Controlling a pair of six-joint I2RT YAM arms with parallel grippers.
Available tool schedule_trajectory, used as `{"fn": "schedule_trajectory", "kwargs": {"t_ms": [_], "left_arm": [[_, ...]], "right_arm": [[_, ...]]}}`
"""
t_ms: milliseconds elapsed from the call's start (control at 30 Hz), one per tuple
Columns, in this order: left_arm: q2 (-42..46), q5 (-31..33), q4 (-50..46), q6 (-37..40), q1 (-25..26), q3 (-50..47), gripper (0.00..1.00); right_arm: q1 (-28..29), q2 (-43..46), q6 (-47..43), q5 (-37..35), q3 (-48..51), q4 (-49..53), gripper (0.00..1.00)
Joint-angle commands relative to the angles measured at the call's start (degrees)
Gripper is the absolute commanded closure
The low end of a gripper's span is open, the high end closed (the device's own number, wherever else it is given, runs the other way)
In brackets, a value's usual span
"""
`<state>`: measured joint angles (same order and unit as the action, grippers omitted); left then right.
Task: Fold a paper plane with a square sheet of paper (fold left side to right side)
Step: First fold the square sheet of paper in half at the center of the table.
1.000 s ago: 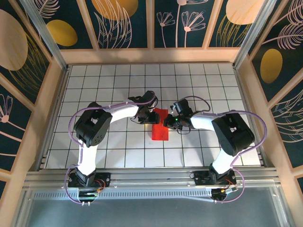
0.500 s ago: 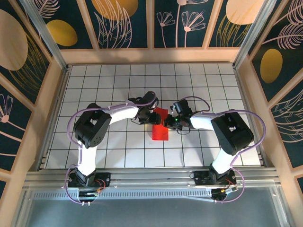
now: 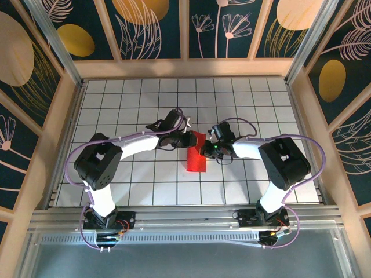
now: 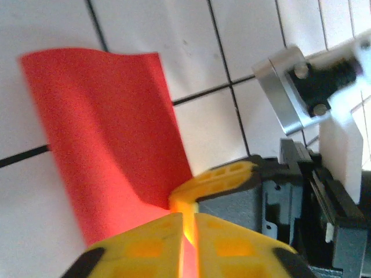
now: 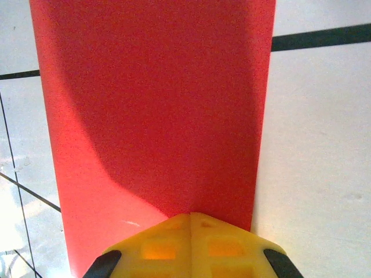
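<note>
Bare white gridded tabletop (image 3: 139, 98) lies open on every side of the thin bright red paper sheet (image 3: 197, 161), which is folded to a narrow rectangle. The pale wooden frame (image 3: 185, 68) stands well apart from the sheet. The sheet lies near the tabletop's middle, its long axis running near to far and its far end tilted slightly right. The left gripper (image 3: 189, 141) is above the sheet's far left edge. Seen from the left wrist, its yellow jaws are nearly shut, with a narrow gap and no paper between them. The right gripper (image 3: 204, 150) sits at the sheet's right edge with its jaws pressed together, no gap between them, and their tips against the red surface. Whether they pinch it, I cannot tell.
</note>
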<state>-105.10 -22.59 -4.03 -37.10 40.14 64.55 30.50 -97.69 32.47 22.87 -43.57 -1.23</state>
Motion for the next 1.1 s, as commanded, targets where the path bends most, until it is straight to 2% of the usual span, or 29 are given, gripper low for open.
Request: {"fn": "schedule_trajectory", "kwargs": {"t_ms": [0, 200, 500, 633, 867, 1067], "left_arm": [[-3.3, -5.4, 4.1, -0.8, 0.1, -1.6, 0.91], [-6.8, -2.3, 1.0, 1.8, -0.3, -1.2, 0.94], [-8.1, -3.3, 2.5, 3.6, -3.3, -4.4, 0.95], [-8.2, -1.6, 1.9, 4.4, -4.7, -5.9, 0.96], [-4.4, 1.1, 0.1, 6.3, -6.5, -7.8, 0.97], [0.4, -2.3, 2.2, 6.0, -6.4, -8.5, 0.98]], "right_arm": [[0.4, -3.3, -1.5, -5.5, 0.7, 6.7, 1.0], [0.5, -3.5, -1.7, -5.7, 0.7, 6.9, 1.0], [0.5, -3.9, -2.5, -7.3, 0.5, 8.8, 1.0], [0.5, -4.0, -2.9, -8.0, 0.4, 9.5, 1.0], [0.5, -3.8, -3.2, -8.3, 0.2, 10.0, 1.0], [0.5, -3.7, -3.1, -7.8, 0.1, 9.5, 1.0]]}}
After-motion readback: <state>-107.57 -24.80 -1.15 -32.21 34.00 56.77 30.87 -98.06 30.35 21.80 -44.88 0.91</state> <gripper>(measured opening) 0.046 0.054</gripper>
